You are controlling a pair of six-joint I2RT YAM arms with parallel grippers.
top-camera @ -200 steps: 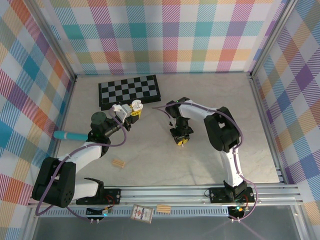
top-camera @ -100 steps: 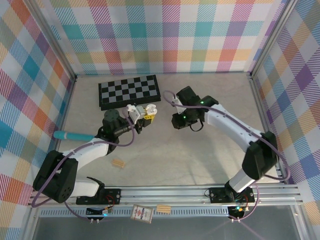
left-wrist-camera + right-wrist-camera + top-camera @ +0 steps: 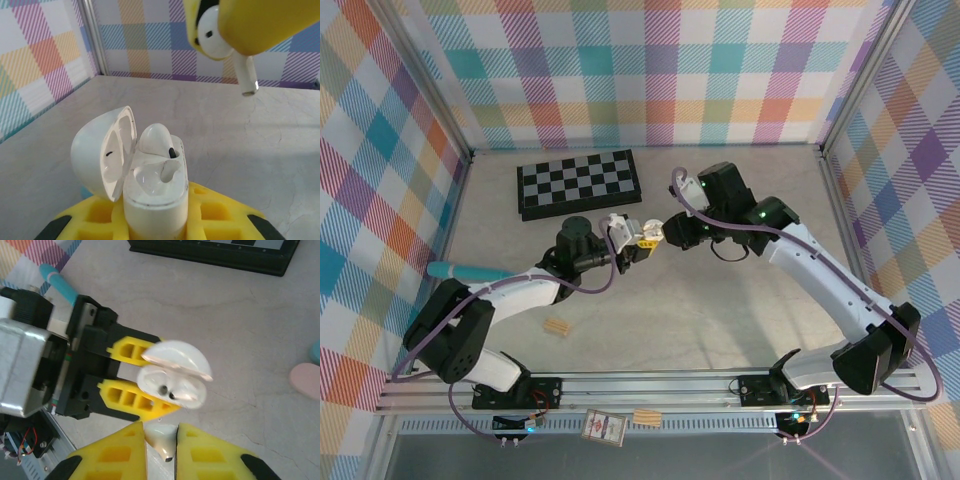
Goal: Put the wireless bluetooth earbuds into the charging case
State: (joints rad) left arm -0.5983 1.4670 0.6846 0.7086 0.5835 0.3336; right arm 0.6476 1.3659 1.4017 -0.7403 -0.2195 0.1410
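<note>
Plaid walls point(image 3: 650, 70) in pastel checks close off a pale marbled table point(image 3: 720, 320), and both arms reach to the middle of the overhead frame, where their wrists nearly meet. From above, that meeting point is too small and crowded to read. The left gripper point(image 3: 640, 238) shows there as a speck of yellow and white, and what it carries cannot be made out. The left arm bends at the lower left and stretches up-right to the centre. The right arm runs from the lower right, folds near the right wall and comes back up-left, its wrist turned to face the other.

In the left wrist view, the left gripper's yellow fingers are clamped on the body of a white charging case point(image 3: 156, 195), held upright, and the bottom edge cuts them off. Its lid point(image 3: 102, 150) hangs open to the left. A seated earbud point(image 3: 157, 139) fills the upper socket, and the socket below it is bare. At the top of that frame, partly cropped, hangs the held earbud point(image 3: 216, 34). It is white, with its stem pointing down and rightward, and it is apart from the case.

The right gripper point(image 3: 160, 430) pinches that earbud between its two yellow fingers at the bottom of its own view, with the bud largely hidden between them. At that view's right edge a pink pebble-shaped item point(image 3: 305, 381) and a blue scrap point(image 3: 315, 351) are cut off, and the blue one cannot be identified. A chessboard point(image 3: 578, 182), a teal stick point(image 3: 460, 271) and a wooden block point(image 3: 556, 327) lie on the table's left half.
</note>
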